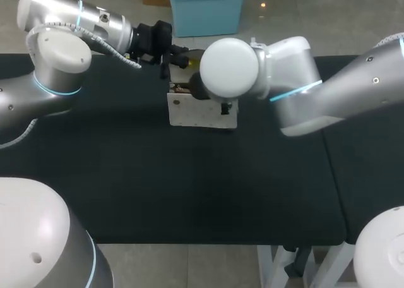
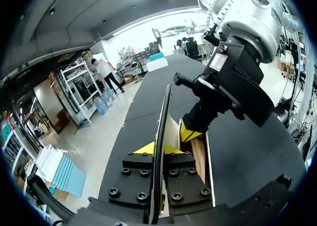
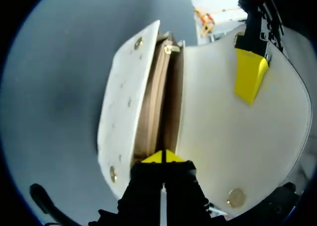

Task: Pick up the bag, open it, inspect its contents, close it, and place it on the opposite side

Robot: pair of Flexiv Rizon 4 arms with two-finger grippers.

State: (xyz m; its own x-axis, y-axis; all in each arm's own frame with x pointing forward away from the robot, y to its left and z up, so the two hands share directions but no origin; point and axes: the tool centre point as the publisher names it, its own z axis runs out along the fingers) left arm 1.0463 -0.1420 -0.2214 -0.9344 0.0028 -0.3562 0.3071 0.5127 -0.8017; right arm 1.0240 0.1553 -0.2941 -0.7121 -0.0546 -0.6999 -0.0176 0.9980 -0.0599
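With the left gripper [image 2: 157,149]: clenched on the lifted flap [image 3: 228,137] of the white rectangular handbag [image 1: 202,114], one yellow tip against each face. With the right gripper [image 3: 162,157]: pressed closed, tips together with nothing seen between them, nosed into the handbag's open mouth. Beneath everything, a broad black table [image 1: 189,187]. Reaching in from the two sides, the bulky silver left arm [image 1: 57,67] and silver right arm [image 1: 315,92], meeting over the handbag. Standing upright on the table's far half, about midway across: the handbag itself, flap held open away from its body. Inside, tan lining [image 3: 153,107] in narrow compartments; contents not made out. Smallest, round brass studs [image 3: 237,197] at the flap's corner and on the front wall.
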